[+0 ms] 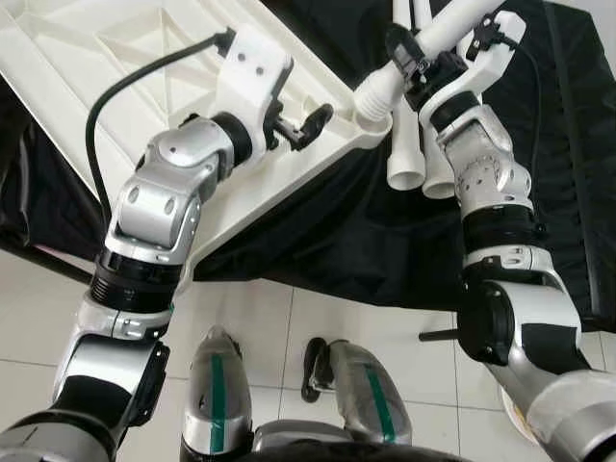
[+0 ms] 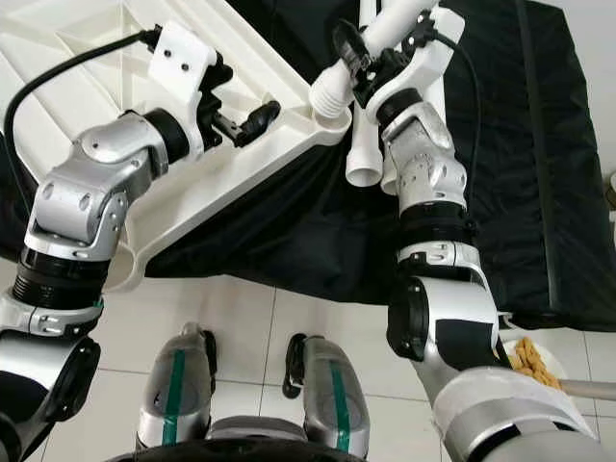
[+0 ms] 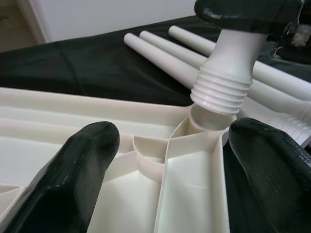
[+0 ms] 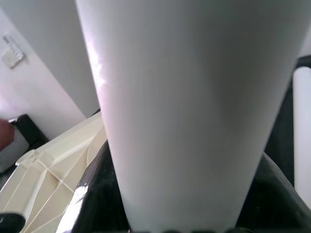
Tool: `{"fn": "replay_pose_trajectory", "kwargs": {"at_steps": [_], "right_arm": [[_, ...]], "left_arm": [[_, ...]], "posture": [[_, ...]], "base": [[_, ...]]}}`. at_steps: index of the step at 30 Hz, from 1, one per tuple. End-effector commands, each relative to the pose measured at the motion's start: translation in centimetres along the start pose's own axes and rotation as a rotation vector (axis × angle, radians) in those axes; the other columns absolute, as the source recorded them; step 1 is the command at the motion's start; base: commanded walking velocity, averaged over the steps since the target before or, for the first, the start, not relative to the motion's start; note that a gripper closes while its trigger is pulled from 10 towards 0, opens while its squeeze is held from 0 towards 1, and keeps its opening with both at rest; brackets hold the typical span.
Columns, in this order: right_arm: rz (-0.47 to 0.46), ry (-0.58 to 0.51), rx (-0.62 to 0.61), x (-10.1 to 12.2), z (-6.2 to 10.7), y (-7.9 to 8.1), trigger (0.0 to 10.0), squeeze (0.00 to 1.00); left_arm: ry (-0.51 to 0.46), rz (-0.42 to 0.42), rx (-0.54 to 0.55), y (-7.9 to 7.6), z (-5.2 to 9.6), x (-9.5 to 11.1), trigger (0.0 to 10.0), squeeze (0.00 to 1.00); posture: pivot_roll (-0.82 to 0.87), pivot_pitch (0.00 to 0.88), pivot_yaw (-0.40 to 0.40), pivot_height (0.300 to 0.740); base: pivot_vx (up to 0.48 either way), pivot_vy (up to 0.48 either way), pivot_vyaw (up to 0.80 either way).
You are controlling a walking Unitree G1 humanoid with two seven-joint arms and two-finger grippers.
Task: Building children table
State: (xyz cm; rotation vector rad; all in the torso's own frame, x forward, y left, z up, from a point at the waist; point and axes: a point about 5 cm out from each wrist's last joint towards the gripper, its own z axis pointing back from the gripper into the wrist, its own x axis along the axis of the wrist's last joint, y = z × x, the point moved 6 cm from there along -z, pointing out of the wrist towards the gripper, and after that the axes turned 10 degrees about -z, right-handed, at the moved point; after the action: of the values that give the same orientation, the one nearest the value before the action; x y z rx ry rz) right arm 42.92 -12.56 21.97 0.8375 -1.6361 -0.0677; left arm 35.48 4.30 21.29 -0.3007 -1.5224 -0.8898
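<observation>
No legible text, label, brand, number or sign on anything here.

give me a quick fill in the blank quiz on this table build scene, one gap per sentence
1. The right gripper holds a white table ____.
2. The leg's threaded end sits just above a corner ____ in the upturned tabletop.
3. The left gripper's fingers are ____, straddling that corner.
4. Spare legs lie on a ____ cloth.

Missing words: leg; socket; open; black

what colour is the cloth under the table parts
Black cloth, clearest in the left eye view.
</observation>
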Motion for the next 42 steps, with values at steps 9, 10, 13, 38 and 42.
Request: {"fn": "replay_pose_trajectory", "kwargs": {"at_steps": [9,10,13,38,42], "right_arm": [[0.246,0.168,0.141,-2.2,1.9,1.0,10.0,0.00],[0.246,0.168,0.141,-2.2,1.9,1.0,10.0,0.00],[0.289,0.238,0.220,-2.8,2.7,1.5,10.0,0.00],[0.305,0.193,0.183,-2.2,4.7,1.9,10.0,0.00],[0.297,0.176,0.138,-2.0,5.1,1.4,10.0,0.00]], "left_arm": [[-0.140,-0.003,-0.014,0.7,-0.1,3.0,10.0,0.00],[-0.140,-0.003,-0.014,0.7,-0.1,3.0,10.0,0.00],[-0.203,-0.009,-0.059,0.2,0.0,4.4,10.0,0.00],[-0.208,0.167,-0.094,-0.4,-2.2,4.7,10.0,0.00],[-0.197,0.196,-0.093,-0.5,-2.6,4.4,10.0,0.00]], "posture": [[0.16,0.019,-0.101,0.740],[0.16,0.019,-0.101,0.740],[0.15,0.011,-0.103,0.740],[0.02,0.000,0.042,0.740],[-0.01,0.000,0.075,0.740]], "base": [[0.000,0.000,0.00],[0.000,0.000,0.00],[0.000,0.000,0.00],[0.000,0.000,0.00],[0.000,0.000,0.00]]}}
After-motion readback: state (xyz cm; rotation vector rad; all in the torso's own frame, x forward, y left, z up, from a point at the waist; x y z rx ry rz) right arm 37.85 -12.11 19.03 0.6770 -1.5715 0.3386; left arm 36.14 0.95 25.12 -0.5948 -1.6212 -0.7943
